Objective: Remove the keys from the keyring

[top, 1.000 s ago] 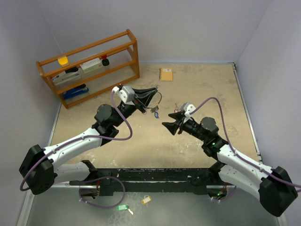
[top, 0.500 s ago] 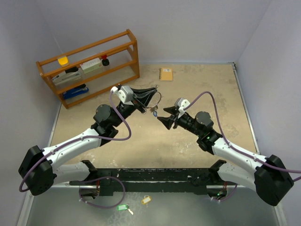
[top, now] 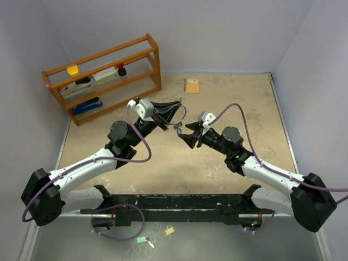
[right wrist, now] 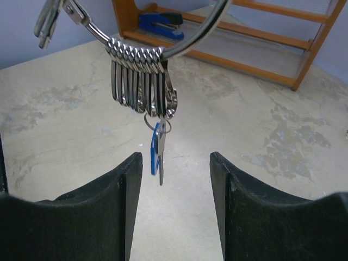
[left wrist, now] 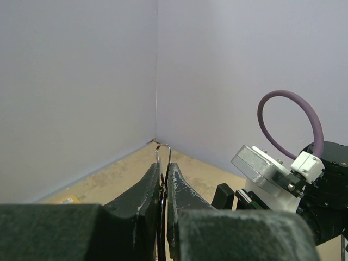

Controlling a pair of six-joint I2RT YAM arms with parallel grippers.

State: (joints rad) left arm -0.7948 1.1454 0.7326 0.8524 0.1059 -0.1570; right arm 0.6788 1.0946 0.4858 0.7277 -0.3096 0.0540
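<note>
My left gripper (top: 175,110) is shut on the thin silver keyring (top: 181,113) and holds it above the table. In the left wrist view the wire loop (left wrist: 163,149) pokes up between the closed fingers (left wrist: 163,166). In the right wrist view the keyring (right wrist: 196,38) carries a row of silver clips (right wrist: 140,76). Below them hangs a key with a blue tag (right wrist: 155,149). My right gripper (right wrist: 175,157) is open, with the blue-tagged key just in front of the gap, nearer the left finger. In the top view it (top: 184,134) sits just below right of the hanging keys (top: 177,127). No red-tagged key shows.
A wooden shelf (top: 103,76) with a blue stapler (right wrist: 160,20) stands at the back left. A small orange notebook (top: 191,85) lies at the back. A green tag (top: 141,239) and a yellow tag (top: 169,230) lie on the near ledge below the arm bases.
My right gripper has moved left and up to the hanging keys, still open. The left arm has held the keyring nearly still.
</note>
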